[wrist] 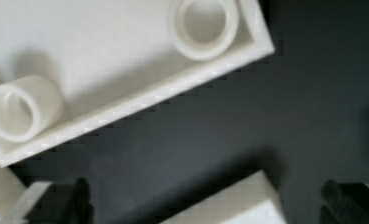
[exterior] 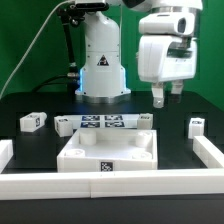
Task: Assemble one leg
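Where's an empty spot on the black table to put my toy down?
Best spot: the bare table between the panel and the leg at the exterior view's right, below the open gripper. Another patch lies between the panel and the white rail at the exterior view's left. Behind the panel it's crowded: the marker board sits close.

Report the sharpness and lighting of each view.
Exterior view: fairly sharp, evenly lit, the white panel bright against the black table. Wrist view: blurred throughout, the panel's round sockets soft-edged, the fingers of the tool dark smudges.
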Action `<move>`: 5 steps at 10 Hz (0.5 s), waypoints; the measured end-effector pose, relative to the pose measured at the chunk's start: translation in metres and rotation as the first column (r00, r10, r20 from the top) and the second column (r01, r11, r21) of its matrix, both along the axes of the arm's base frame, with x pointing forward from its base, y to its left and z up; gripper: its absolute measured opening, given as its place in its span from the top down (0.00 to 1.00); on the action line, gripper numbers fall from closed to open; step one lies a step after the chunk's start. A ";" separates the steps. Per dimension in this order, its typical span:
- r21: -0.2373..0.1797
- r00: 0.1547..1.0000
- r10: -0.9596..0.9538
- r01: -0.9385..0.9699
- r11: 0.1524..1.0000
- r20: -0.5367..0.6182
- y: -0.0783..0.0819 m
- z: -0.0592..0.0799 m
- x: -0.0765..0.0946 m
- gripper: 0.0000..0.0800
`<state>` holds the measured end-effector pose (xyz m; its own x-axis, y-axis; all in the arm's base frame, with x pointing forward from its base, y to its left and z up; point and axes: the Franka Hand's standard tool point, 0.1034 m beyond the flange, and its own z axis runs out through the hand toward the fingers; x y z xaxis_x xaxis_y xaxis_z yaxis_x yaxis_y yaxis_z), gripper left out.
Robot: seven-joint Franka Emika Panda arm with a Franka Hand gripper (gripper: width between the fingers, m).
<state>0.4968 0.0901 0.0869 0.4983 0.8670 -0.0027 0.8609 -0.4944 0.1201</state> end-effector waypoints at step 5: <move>-0.012 0.995 0.096 -0.096 0.995 -0.019 -0.007 -0.005 -0.002 0.19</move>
<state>0.4952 0.0829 0.0815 0.4125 0.9107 -0.0225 0.9064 -0.4079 0.1097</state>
